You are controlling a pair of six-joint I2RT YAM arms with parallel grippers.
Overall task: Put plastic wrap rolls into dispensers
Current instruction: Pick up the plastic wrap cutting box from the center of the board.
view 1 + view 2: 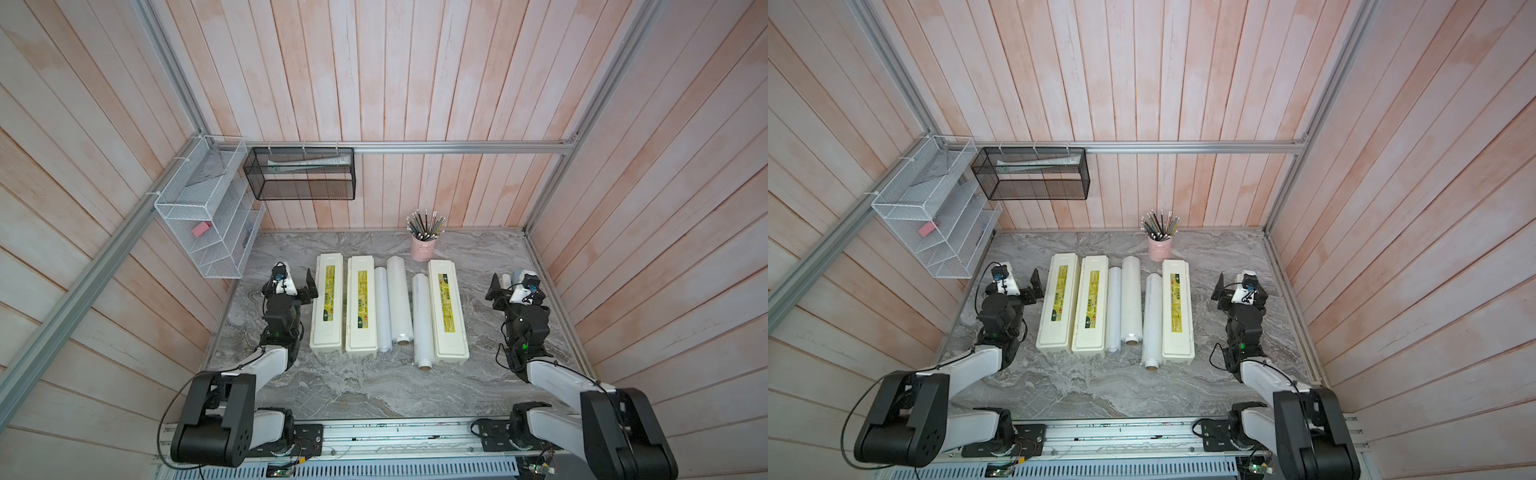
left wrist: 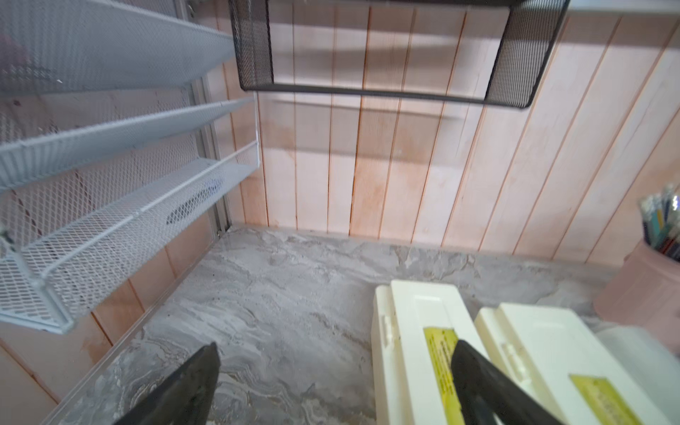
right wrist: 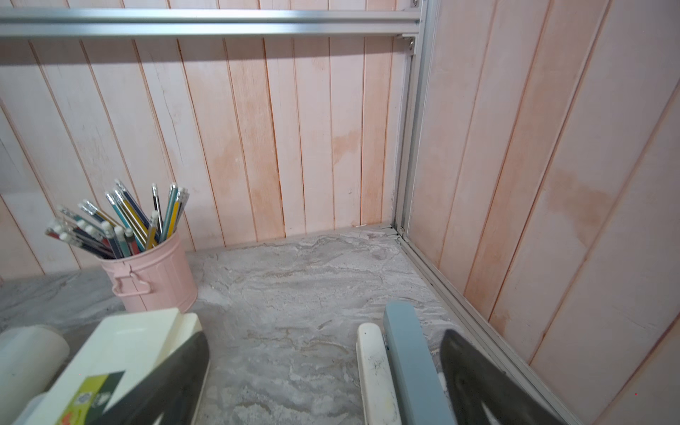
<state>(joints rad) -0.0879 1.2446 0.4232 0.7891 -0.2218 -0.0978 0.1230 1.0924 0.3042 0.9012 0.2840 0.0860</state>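
Note:
Three cream dispensers lie side by side on the marble table with lids shut: the left dispenser (image 1: 328, 305) (image 1: 1057, 303) (image 2: 415, 331), the middle dispenser (image 1: 361, 307) (image 1: 1090, 305) (image 2: 544, 338) and the right dispenser (image 1: 448, 309) (image 1: 1177, 307) (image 3: 121, 349). Between the middle and right boxes lie three plastic wrap rolls: a thin roll (image 1: 382, 309), a thick roll (image 1: 399, 299) and a third roll (image 1: 422, 320) (image 3: 25, 353). My left gripper (image 1: 293, 277) (image 1: 1017, 276) (image 2: 336, 346) hangs open beside the left dispenser. My right gripper (image 1: 511, 279) (image 1: 1237, 280) (image 3: 325, 335) is open, right of the right dispenser, holding nothing.
A grey-blue and white stapler-like object (image 3: 408, 349) lies under the right gripper. A pink cup of pencils (image 1: 424, 245) (image 3: 154, 279) stands at the back. A white mesh rack (image 1: 208, 216) (image 2: 110, 220) hangs on the left wall, a black mesh basket (image 1: 299, 174) on the back wall.

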